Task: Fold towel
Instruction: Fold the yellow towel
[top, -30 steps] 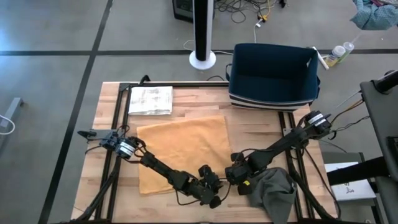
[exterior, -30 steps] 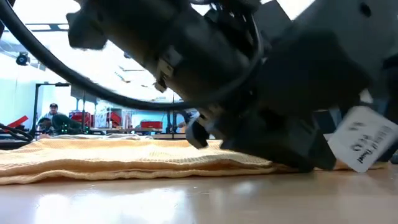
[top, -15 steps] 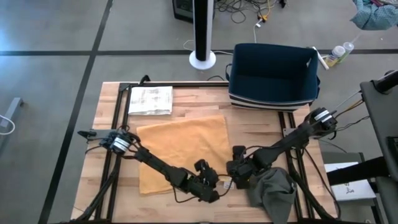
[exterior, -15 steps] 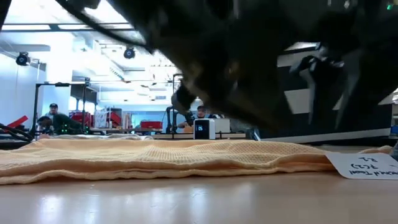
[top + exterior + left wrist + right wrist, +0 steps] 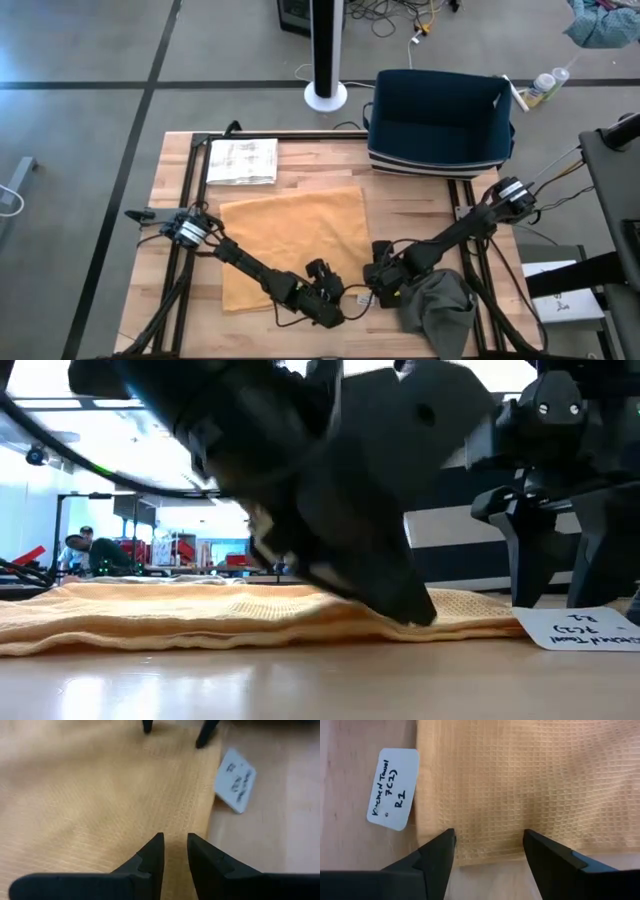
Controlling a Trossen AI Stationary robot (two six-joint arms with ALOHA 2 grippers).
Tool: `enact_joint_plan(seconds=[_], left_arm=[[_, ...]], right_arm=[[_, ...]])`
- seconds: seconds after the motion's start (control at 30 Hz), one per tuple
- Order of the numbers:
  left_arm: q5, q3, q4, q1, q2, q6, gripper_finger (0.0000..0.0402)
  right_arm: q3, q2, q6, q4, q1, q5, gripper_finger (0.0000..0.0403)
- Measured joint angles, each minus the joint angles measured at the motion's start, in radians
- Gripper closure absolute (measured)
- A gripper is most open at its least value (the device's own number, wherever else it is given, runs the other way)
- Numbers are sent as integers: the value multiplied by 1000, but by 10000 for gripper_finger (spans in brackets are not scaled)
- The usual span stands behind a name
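An orange waffle-weave towel (image 5: 290, 245) lies spread flat on the wooden table. My left gripper (image 5: 174, 842) points slanting down at the towel just inside its near right corner, its fingers a narrow gap apart with nothing between them. It fills the middle of the low view (image 5: 410, 608). My right gripper (image 5: 487, 840) stands partly open over the same corner, fingers pointing down on either side of a strip of towel along its edge, and also shows in the low view (image 5: 555, 595). A white handwritten label card (image 5: 394, 787) lies on the table beside the towel's edge. My left gripper reaches the towel's surface near the near right corner (image 5: 425, 622) with its fingertips in the low view. I cannot tell whether they touch the cloth. Nothing is pinched between the fingers.
A crumpled grey cloth (image 5: 440, 310) lies at the near right, close to my right arm. A dark blue bin (image 5: 440, 120) stands at the far right. A printed sheet (image 5: 241, 160) lies at the far left. People and equipment show in the room behind (image 5: 85, 550).
My left gripper has drawn back toward the table's left, ending over the towel's near right corner. The label card still shows in the low view. The towel has kept its place.
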Motion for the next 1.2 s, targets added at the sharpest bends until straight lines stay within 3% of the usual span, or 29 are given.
enact_joint_plan(seconds=[0.27,0.5,0.67,0.87,1.0,1.2], left_arm=[[21,-42,-345,-32,-191,-73,325],[98,-268,-288,-119,-224,-273,325],[113,-346,-240,-195,-232,-414,325],[67,-293,-216,-253,-221,-435,325],[40,-206,-262,-227,-224,-318,325],[21,-138,-670,-143,-269,-280,325]], right_arm=[[30,-5,7,154,0,26,174],[25,102,15,340,-3,80,173],[27,149,20,362,-27,82,167],[32,150,-45,331,-95,74,171],[49,124,-125,273,-126,56,174],[84,77,-105,299,-94,63,169]])
